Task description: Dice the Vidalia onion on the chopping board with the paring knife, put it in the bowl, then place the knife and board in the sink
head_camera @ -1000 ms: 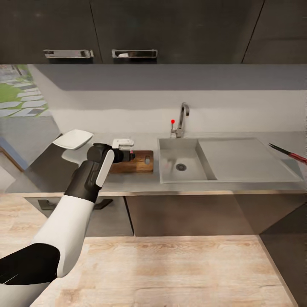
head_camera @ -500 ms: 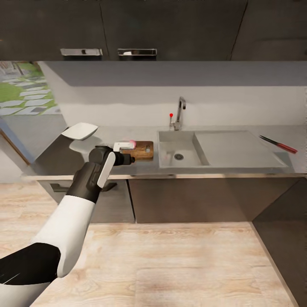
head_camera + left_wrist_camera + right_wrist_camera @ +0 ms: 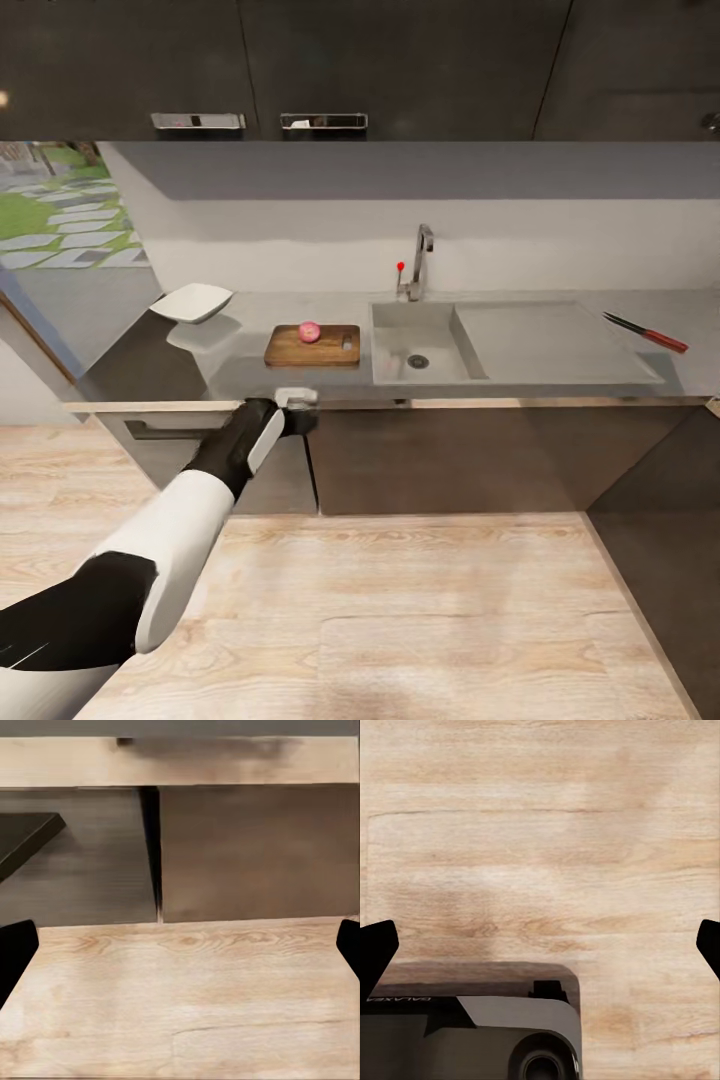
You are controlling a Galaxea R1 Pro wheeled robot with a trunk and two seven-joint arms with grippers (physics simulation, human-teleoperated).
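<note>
Left tool hangs below the countertop edge, onion beyond.

The left arm is extended forward and low, its white forearm leading to a dark wrist. The left gripper is held empty, fingers spread wide. The right gripper's fingertips are likewise parted, nothing between them.
</note>
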